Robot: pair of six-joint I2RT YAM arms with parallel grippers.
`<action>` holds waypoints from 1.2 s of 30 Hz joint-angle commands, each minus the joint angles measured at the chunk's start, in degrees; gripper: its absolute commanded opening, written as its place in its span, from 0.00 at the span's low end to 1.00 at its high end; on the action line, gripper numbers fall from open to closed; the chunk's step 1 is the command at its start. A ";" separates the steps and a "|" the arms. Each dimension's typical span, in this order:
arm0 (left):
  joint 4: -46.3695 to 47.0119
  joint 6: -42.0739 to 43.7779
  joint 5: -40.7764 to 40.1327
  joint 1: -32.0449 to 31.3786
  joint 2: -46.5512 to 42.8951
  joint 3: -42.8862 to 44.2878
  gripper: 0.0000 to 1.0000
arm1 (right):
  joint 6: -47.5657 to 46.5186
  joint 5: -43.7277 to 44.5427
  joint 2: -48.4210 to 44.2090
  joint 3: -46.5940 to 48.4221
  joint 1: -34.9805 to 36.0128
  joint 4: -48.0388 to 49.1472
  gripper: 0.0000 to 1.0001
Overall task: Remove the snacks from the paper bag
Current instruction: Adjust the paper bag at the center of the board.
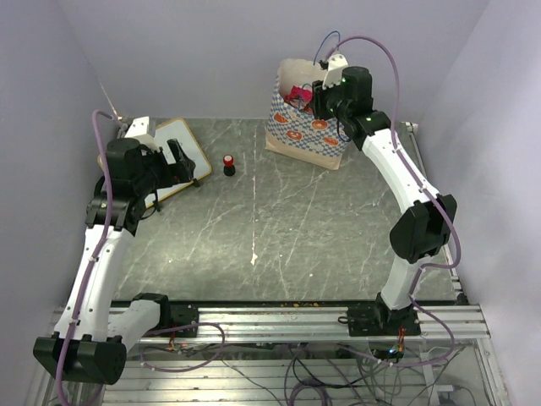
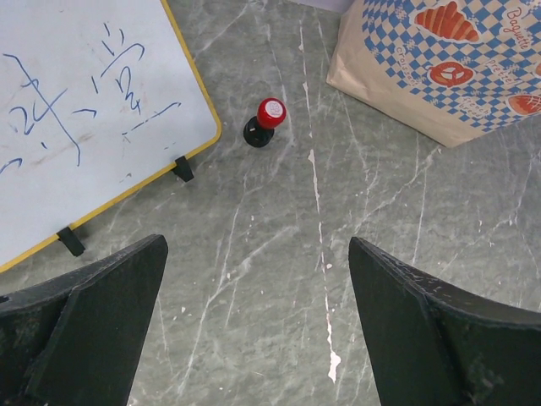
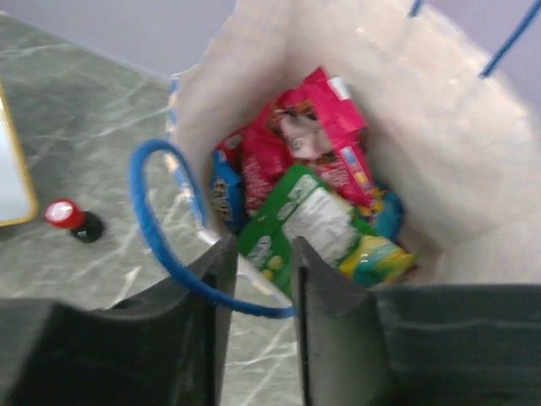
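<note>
R tool [image 3: 264,248] at paper bag [image 3: 456,152] mouth, snacks [image 3: 314,207] inside; L tool [image 2: 258,247] wide.

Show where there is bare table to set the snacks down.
Bare table runs between the red-capped bottle, the paper bag and the near rail. Crowded: the left side, with whiteboard and left gripper, and the bag's mouth, where the right gripper hangs.

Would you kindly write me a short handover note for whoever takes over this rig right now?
Left end effector: open, empty, above the table.
Right end effector: jaws close together at the paper bag's mouth, over the green packet; grip unclear.
Snacks: those visible lie inside the bag.
Done: none out yet. Left: remove every packet.
</note>
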 commanded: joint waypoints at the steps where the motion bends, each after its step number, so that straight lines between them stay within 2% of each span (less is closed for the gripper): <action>1: 2.35 1.62 2.12 -0.46 -1.38 1.58 1.00 | -0.03 -9.91 -0.37 1.63 -0.15 -0.07 0.16; 3: 2.21 1.34 2.47 -0.69 -1.68 1.47 0.99 | 0.49 -11.28 -1.29 0.37 0.04 -0.77 0.00; 8: 2.22 -1.60 4.19 -1.07 -2.43 0.65 0.97 | 0.96 -15.57 -4.63 -2.88 1.06 -2.65 0.00; 13: 0.99 -4.62 5.41 -1.12 -3.69 -0.09 0.96 | 2.05 -12.53 -8.29 -5.71 5.93 -5.64 0.00; 23: -4.62 -10.22 7.91 -1.12 -6.55 -0.33 0.95 | 13.47 0.43 -17.00 -16.02 26.22 -8.54 0.00; 29: -7.64 -16.04 11.54 -1.12 -7.77 1.30 0.96 | 21.32 -3.36 -20.35 -19.17 34.37 -5.48 0.00; 36: -9.26 -24.68 12.76 -1.12 -11.05 1.65 0.97 | 25.28 -6.14 -17.46 -16.32 42.15 -1.89 0.00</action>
